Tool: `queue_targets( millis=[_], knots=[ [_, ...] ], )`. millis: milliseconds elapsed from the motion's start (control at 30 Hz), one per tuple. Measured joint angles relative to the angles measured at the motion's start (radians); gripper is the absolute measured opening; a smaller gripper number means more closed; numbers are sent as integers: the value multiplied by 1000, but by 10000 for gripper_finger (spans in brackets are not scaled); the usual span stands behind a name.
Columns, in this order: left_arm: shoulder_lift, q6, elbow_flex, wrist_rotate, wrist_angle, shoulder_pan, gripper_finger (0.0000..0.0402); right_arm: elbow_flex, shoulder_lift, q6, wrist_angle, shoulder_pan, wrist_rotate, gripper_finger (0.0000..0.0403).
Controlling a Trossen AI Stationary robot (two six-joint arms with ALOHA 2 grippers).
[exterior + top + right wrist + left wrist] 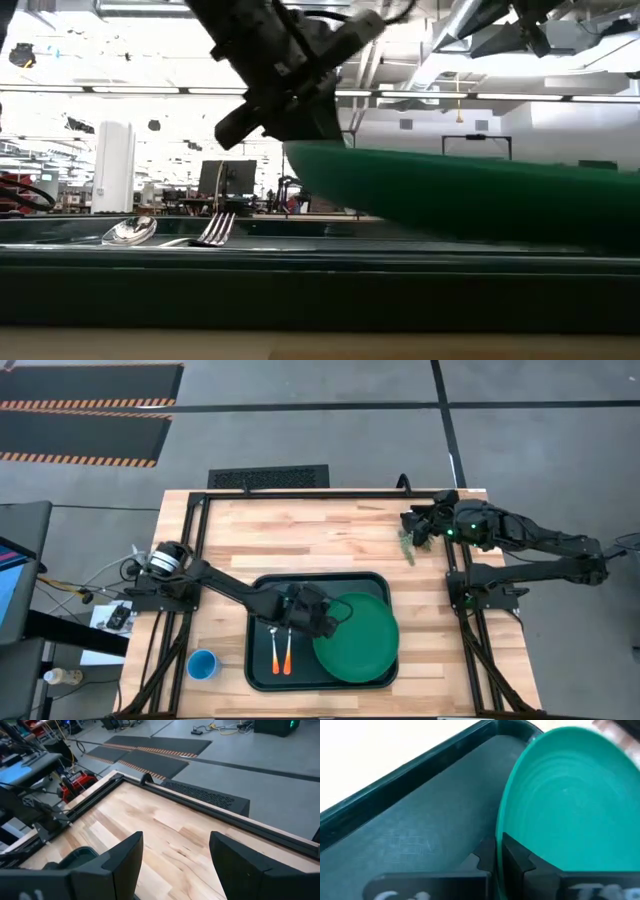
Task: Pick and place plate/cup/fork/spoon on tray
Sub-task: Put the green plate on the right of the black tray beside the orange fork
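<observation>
1. Tray [262, 588]: dark green-black, rectangular with a raised rim, lying on the wooden table [300, 530] toward its near edge, between the two arms' bases
2. Plate [356, 639]: large, round and green, in the right half of the tray, tilted, with its left edge raised off the tray floor and its right part low; in the overhead view its right edge reaches the tray's right rim
3. Left gripper [325, 619]: over the middle of the tray at the plate's left edge; the wrist view shows its dark fingers [517, 860] closed on the plate's rim, one finger on each face
4. Spoon [275, 657]: orange handle, lying flat in the left part of the tray, bowl toward the far side
5. Fork [286, 656]: orange handle, lying just beside the spoon on its right, parallel to it, tines toward the far side
6. Cup [203, 665]: small and bright blue, standing on the table outside the tray, just left of its near-left corner
7. Right gripper [175, 860]: raised over the bare far-right part of the table, well apart from the tray, fingers spread wide and holding nothing
</observation>
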Motion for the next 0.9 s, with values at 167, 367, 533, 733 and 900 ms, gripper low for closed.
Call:
queue_targets(
  millis=[167, 367, 533, 733, 900],
  knots=[
    [77, 17, 81, 21, -64, 1, 0, 0, 0, -1, -12, 0, 0, 255],
    [87, 6, 93, 55, -73, 1, 1, 0, -1, -17, -25, 0, 0, 255],
    [87, 9, 93, 86, -73, 1, 18, 0, -1, -19, -29, 0, 0, 255],
    [87, 24, 93, 98, -73, 1, 80, 0, -1, -19, -44, 0, 0, 255],
    [87, 28, 93, 137, -72, 1, 155, 0, -1, -19, -45, 0, 0, 255]
  ],
)
